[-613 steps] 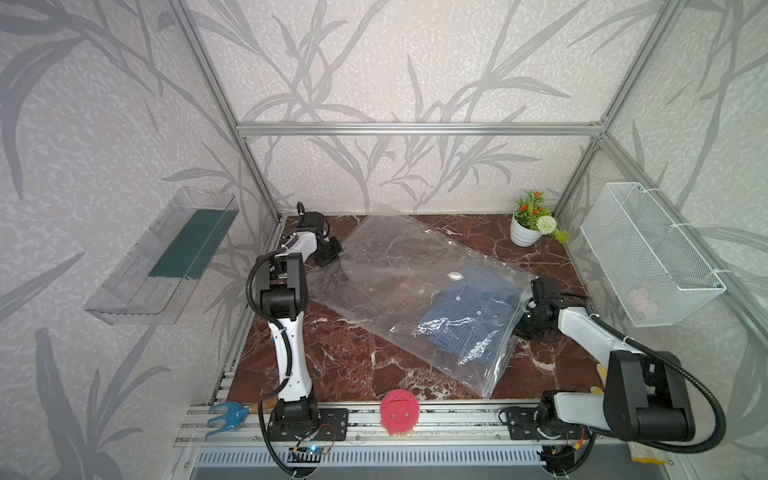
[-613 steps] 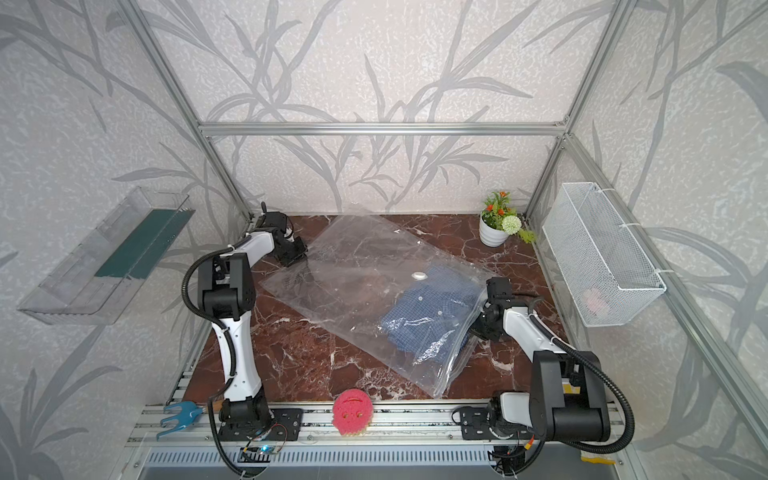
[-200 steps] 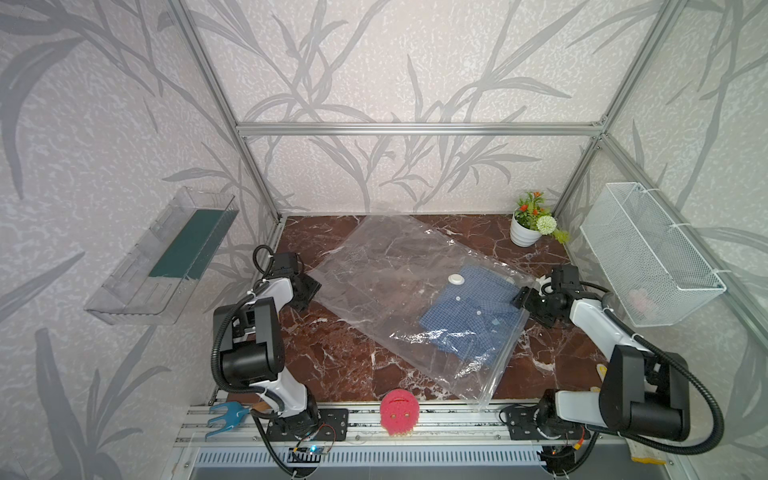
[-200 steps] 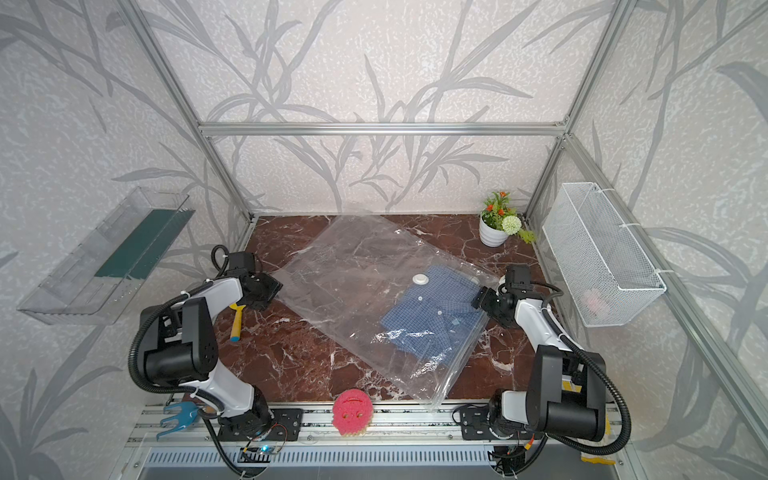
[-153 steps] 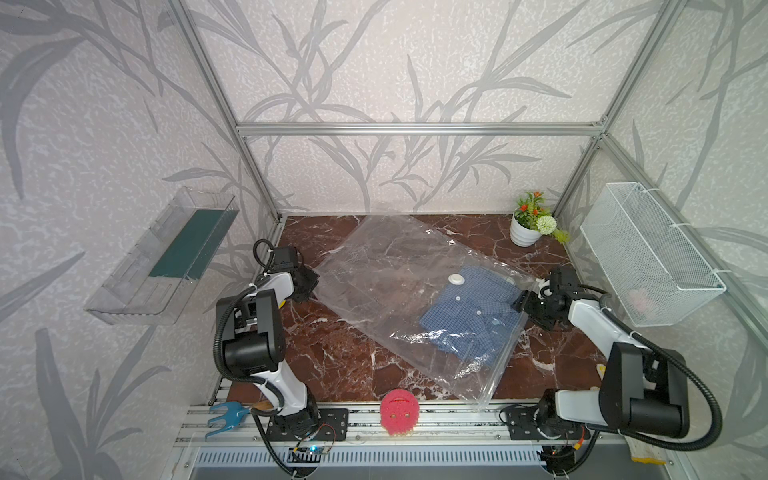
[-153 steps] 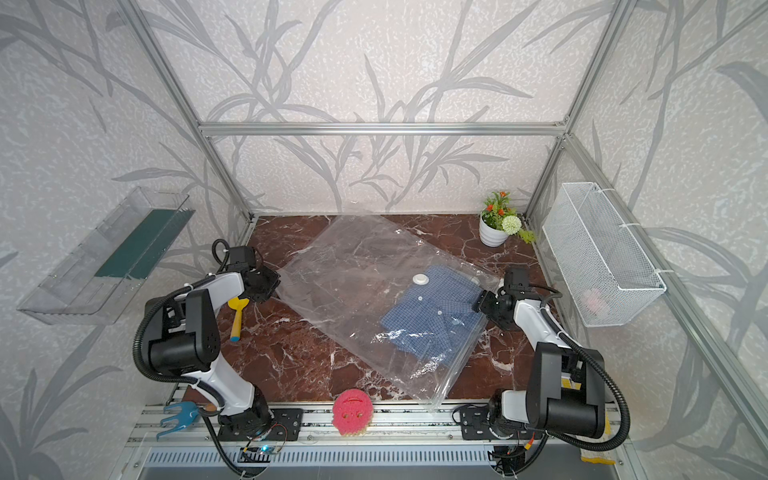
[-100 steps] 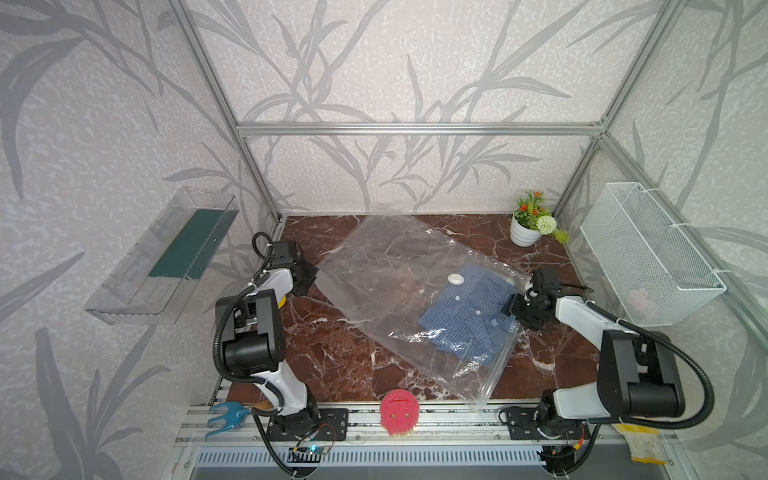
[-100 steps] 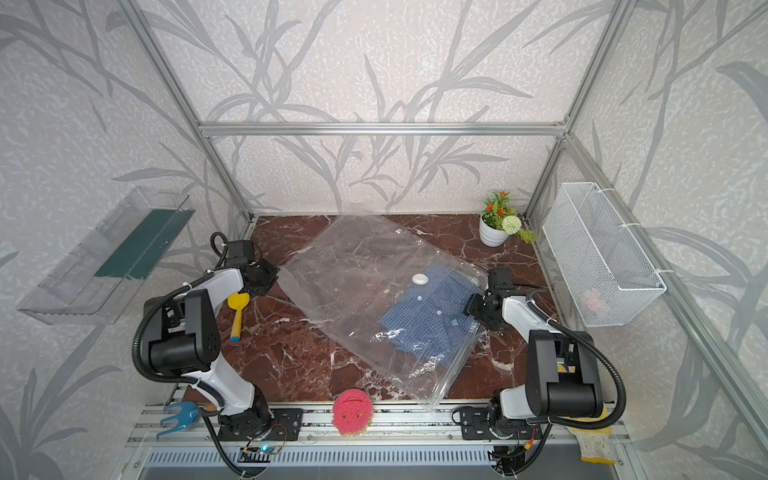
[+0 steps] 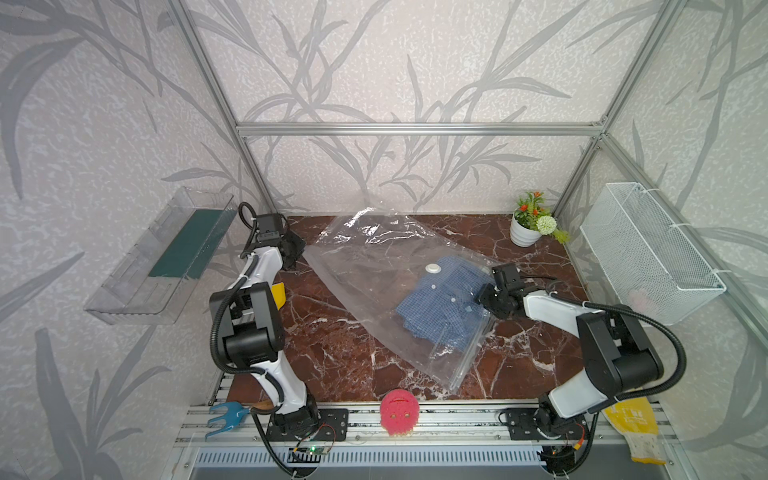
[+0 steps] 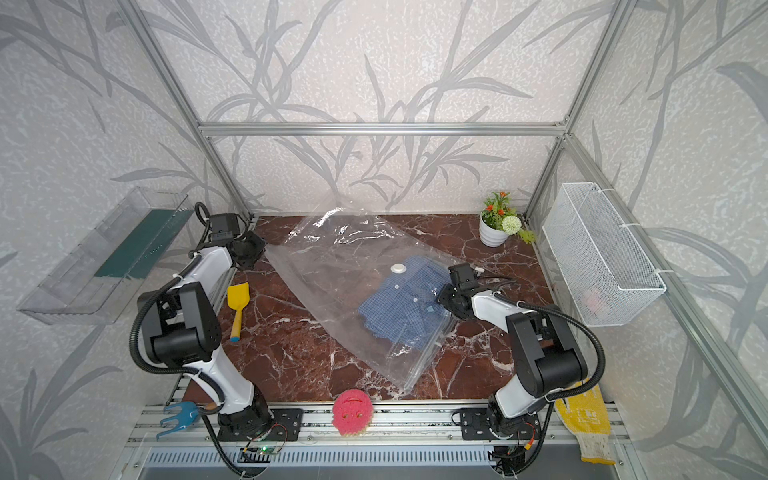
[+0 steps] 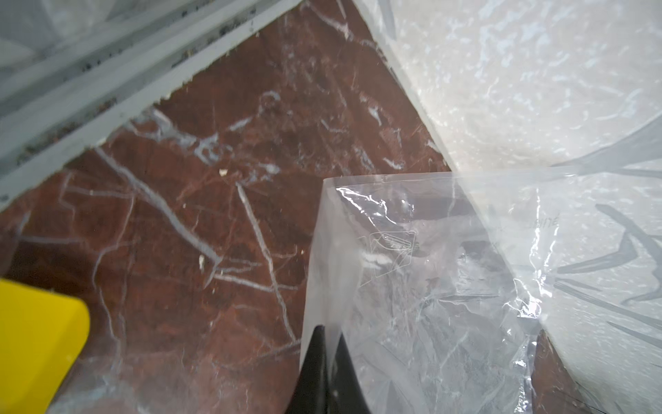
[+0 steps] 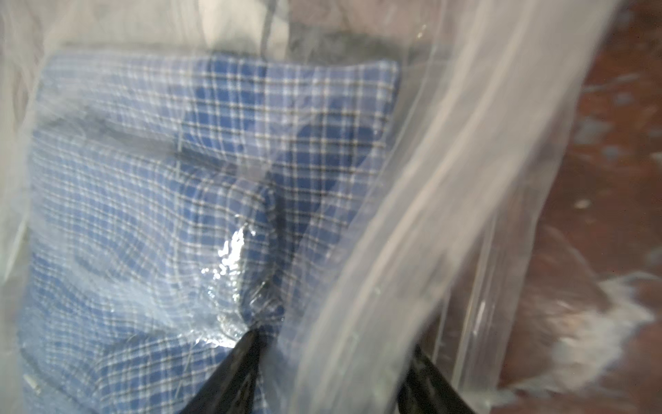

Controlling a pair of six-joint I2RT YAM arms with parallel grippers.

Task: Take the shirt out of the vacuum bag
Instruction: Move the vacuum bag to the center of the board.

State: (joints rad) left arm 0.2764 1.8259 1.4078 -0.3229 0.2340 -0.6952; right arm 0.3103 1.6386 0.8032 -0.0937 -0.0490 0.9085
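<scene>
The left gripper (image 9: 296, 248) has just clamped the bag (image 9: 365, 257) at its left corner. The right gripper (image 9: 485, 296), jaws apart, has reached the shirt (image 9: 436, 309) centre right, so pulling looks ready to begin.

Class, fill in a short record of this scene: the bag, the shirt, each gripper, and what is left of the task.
bag: large clear crinkly plastic vacuum bag, spread on the red-brown marble table, round white valve facing up
shirt: folded blue checked shirt, inside the vacuum bag
left gripper: shut on the vacuum bag's edge
right gripper: open, plastic between its fingers, beside the shirt
task left: shirt not yet out
</scene>
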